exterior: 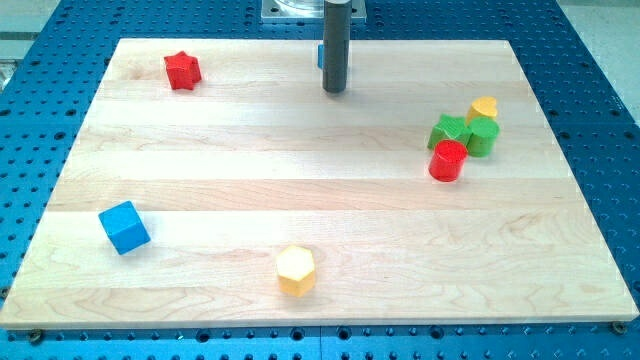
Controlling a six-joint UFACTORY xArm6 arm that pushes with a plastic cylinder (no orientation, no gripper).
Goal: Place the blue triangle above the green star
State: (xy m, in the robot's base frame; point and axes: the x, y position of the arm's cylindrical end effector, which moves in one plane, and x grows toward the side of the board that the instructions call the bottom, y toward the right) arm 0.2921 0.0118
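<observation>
Counter (300, 180): pale wooden board on a blue perforated bench, carrying eight visible blocks. End effector: a plain dark rod with no jaws, so it neither opens nor closes and grips nothing; my tip (334, 91) rests near the board's 12 o'clock edge. Blue triangle (320, 55): only a thin blue sliver shows at the rod's left side, touching or just behind it; the shape cannot be made out, so it is probably this block. Green star (449, 131): toward the board's 3 o'clock side, well apart from my tip and at roughly 4 o'clock from it. Green cylinder (483, 136): just beside the star at its 3 o'clock, seemingly touching. Yellow heart (484, 107): at 12 o'clock of the green cylinder, touching it. Red cylinder (448, 160): at 6 o'clock of the star, touching or nearly so. Red star (182, 70): near the board's 10 o'clock corner, well apart from my tip, at its 9 o'clock. Blue cube (124, 227): near the 8 o'clock edge, standing alone. Yellow hexagon (296, 270): near the 6 o'clock edge, standing alone, well below my tip.
</observation>
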